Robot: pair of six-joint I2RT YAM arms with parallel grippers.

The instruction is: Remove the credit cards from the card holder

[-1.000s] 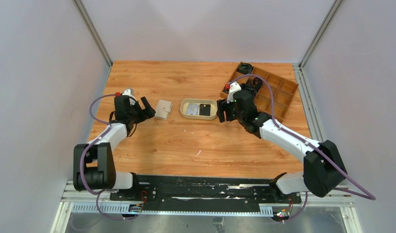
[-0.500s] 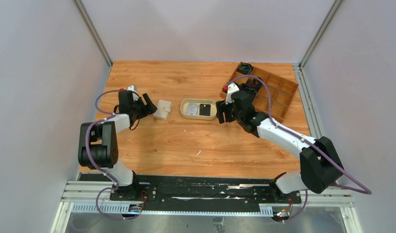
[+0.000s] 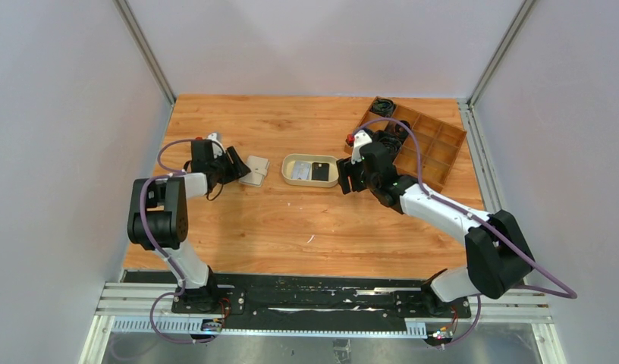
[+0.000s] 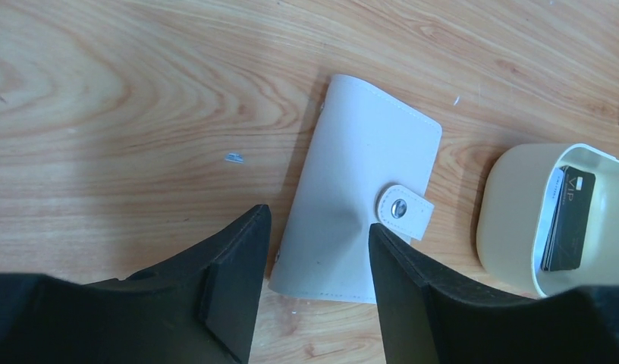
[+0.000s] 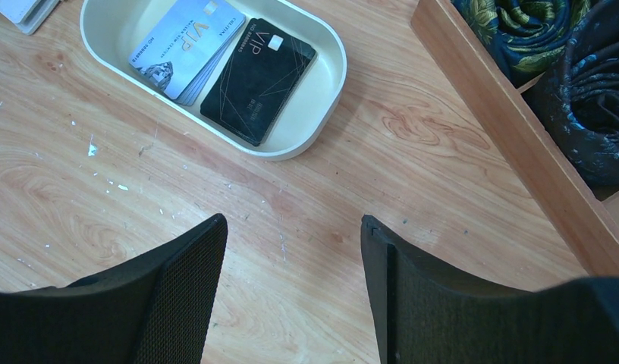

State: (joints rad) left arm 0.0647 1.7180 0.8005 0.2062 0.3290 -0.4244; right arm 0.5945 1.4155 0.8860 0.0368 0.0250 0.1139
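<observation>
The left gripper (image 4: 314, 231) has slid in from the left edge to the holder (image 4: 363, 205). Its jaws are spread across the holder's near end, probably to pin it, and the snap (image 4: 400, 206) is fastened. The right gripper (image 5: 291, 227), also open, waits mid-table beside the dish (image 5: 329, 80) holding cards (image 5: 186, 47).

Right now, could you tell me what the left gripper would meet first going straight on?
The left gripper would likely meet the closed card holder, lying partly between its open jaws.
</observation>
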